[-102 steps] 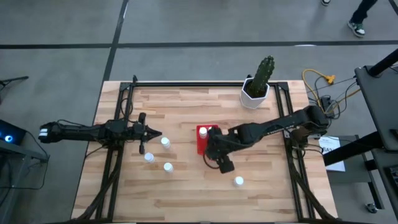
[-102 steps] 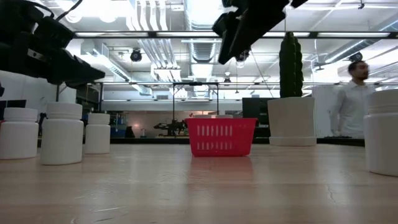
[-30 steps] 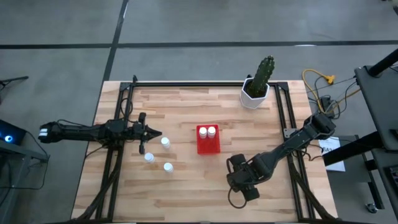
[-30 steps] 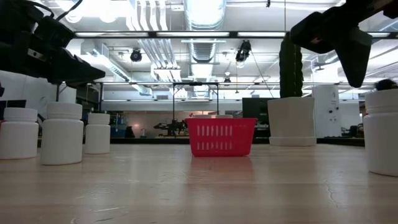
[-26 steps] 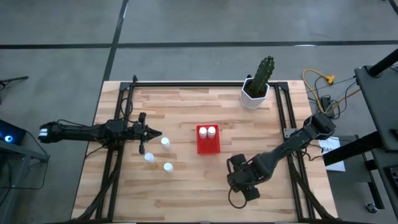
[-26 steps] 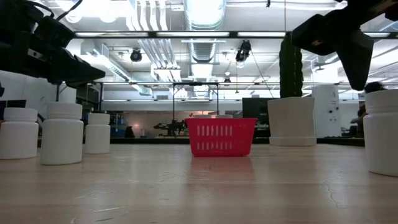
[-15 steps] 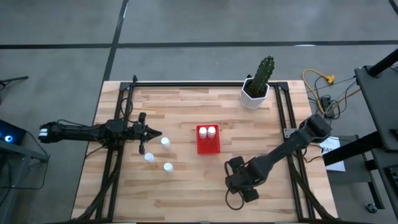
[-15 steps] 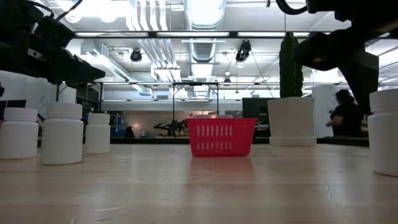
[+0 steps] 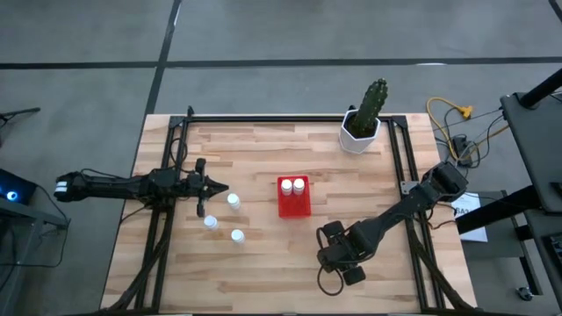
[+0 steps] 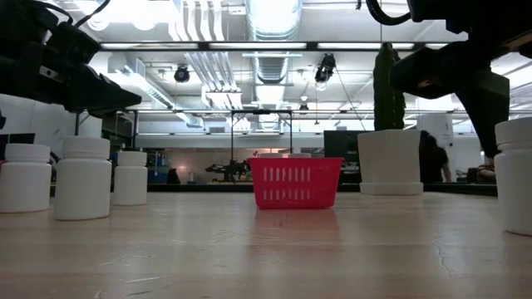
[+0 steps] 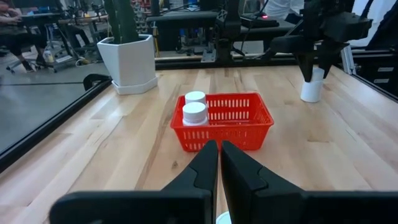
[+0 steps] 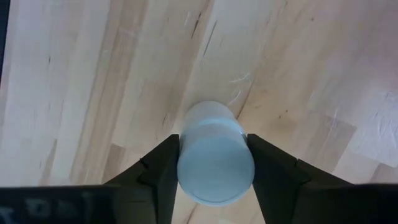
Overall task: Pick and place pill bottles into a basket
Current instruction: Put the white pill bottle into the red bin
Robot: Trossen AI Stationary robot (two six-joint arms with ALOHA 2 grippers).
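I have the right end effector [image 12: 214, 163] low over the pale wooden tabletop [image 9: 263, 272] near its front right, its two dark fingers [image 12: 163, 165] pressed against both sides of a small white cylindrical plastic pill bottle [image 12: 215, 163] standing there. The small bright red slotted plastic basket [image 9: 293, 197] sits mid-table with two white-capped bottles [image 9: 292, 185] in its far end. Three more bottles [image 9: 225, 218] stand left of it, beside my left end effector [image 9: 219, 188], whose fingers are pressed together.
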